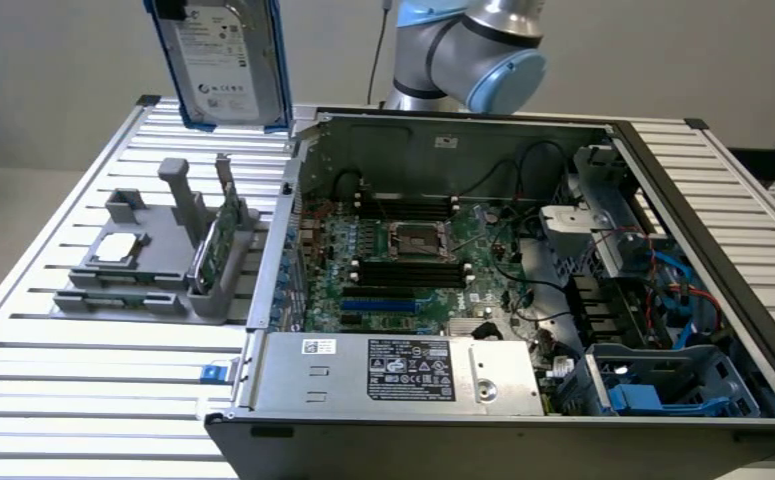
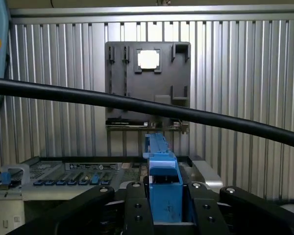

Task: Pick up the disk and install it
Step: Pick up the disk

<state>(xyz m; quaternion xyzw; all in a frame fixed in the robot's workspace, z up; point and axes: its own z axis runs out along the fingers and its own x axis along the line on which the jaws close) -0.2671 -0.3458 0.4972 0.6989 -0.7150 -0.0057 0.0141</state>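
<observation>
Pinched the disk (image 2: 162,169) by its blue carrier, edge-on, between two black fingers (image 2: 136,210) in the wrist view. Looked past a black cable (image 2: 88,98) to the grey fixture (image 2: 147,83) lying on the slatted worktop (image 2: 235,73). In the exterior view, held the disk (image 1: 220,60) upright, high over the worktop's (image 1: 80,390) far corner at that view's left, apart from the open computer case (image 1: 467,140); below, showed the fixture (image 1: 140,275) with a silver chip (image 1: 118,248) and green card (image 1: 208,250).

Arm (image 1: 474,50) bent at its blue-capped joint, up high. Pincer (image 2: 164,196) raised, black fingers (image 2: 136,210) clamped on both sides of the disk (image 1: 220,60).
</observation>
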